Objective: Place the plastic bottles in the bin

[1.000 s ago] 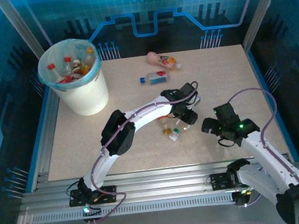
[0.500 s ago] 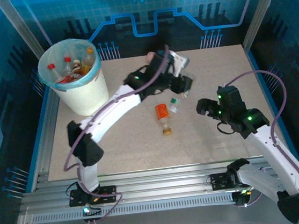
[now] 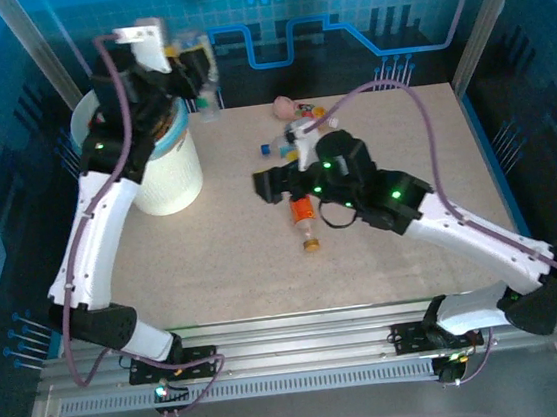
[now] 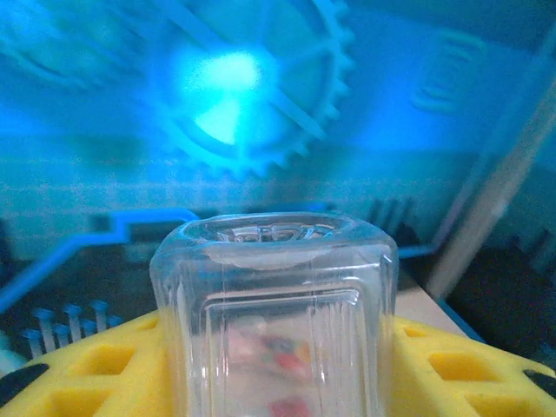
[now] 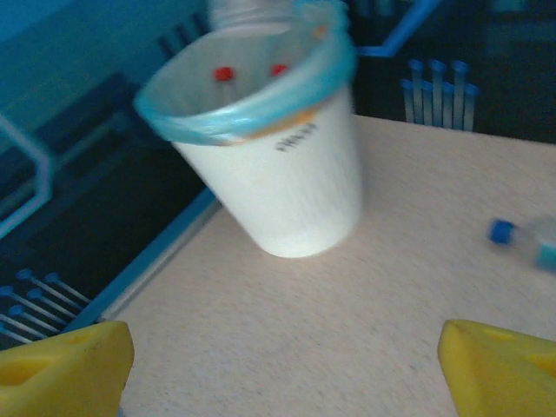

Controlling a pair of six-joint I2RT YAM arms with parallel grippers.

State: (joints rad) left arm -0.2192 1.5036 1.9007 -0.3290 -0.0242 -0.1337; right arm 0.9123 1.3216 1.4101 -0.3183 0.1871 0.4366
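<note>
One clear bottle is pinched in our left gripper above the rim of the bin at the far-left corner of the table, so we should centre it over the mouth before releasing, while our right gripper hangs spread wide mid-table.

left arm: clear bottle lifted up to bin | right arm: swung to centre

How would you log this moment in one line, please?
left jaws: shut on clear plastic bottle, aloft near round white bin | right jaws: open, empty
</note>
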